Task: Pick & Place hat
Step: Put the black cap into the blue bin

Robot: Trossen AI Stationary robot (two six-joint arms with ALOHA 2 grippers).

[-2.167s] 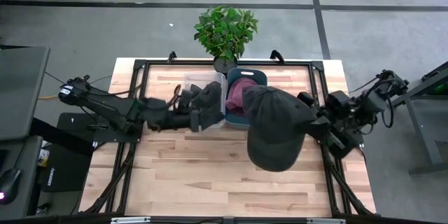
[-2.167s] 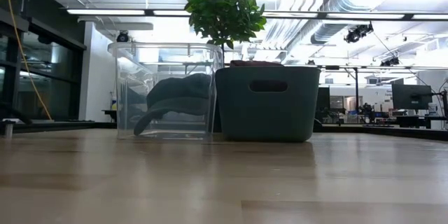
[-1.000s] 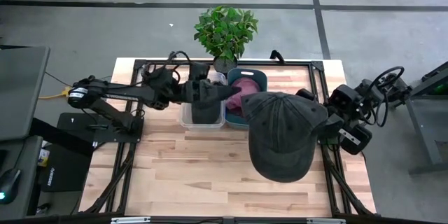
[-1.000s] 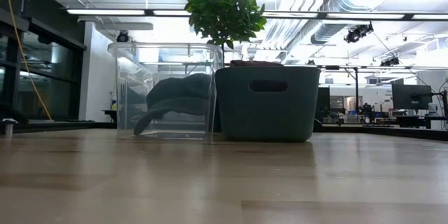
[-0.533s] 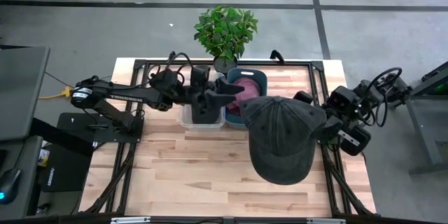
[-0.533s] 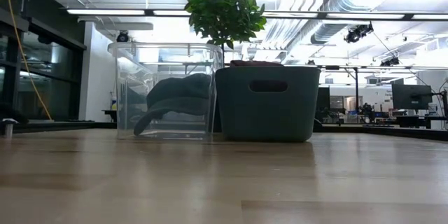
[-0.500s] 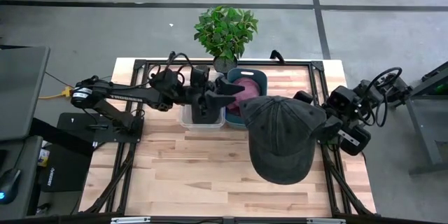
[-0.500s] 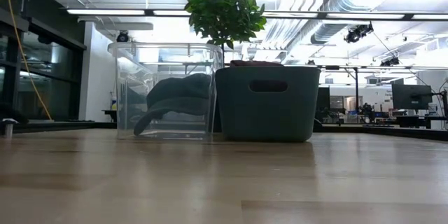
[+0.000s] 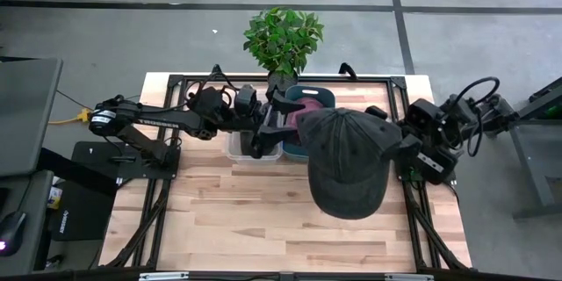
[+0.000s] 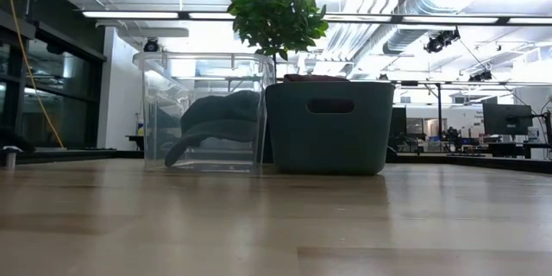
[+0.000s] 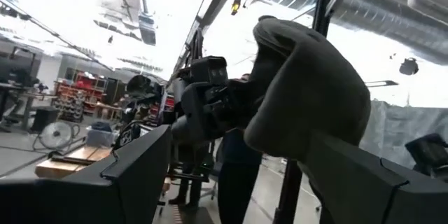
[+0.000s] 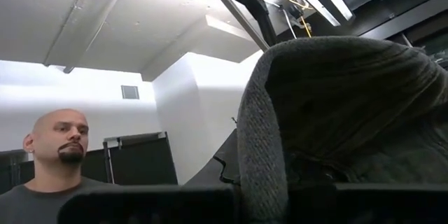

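Dark grey hat point(image 9: 345, 160), clamped by right gripper point(image 9: 402, 151), held aloft near the table's right edge. Left gripper point(image 9: 285, 119), fingers spread, apparently over the clear bin point(image 9: 235, 147) toward the far edge; approach level, take the crown, not the brim.

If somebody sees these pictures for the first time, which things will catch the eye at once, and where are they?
First comes the large dark cap, held up above the right half of the table by the right gripper. Next, the left gripper reaches over the clear box, which holds another dark hat. Beside it stands a teal bin, with a leafy plant behind.
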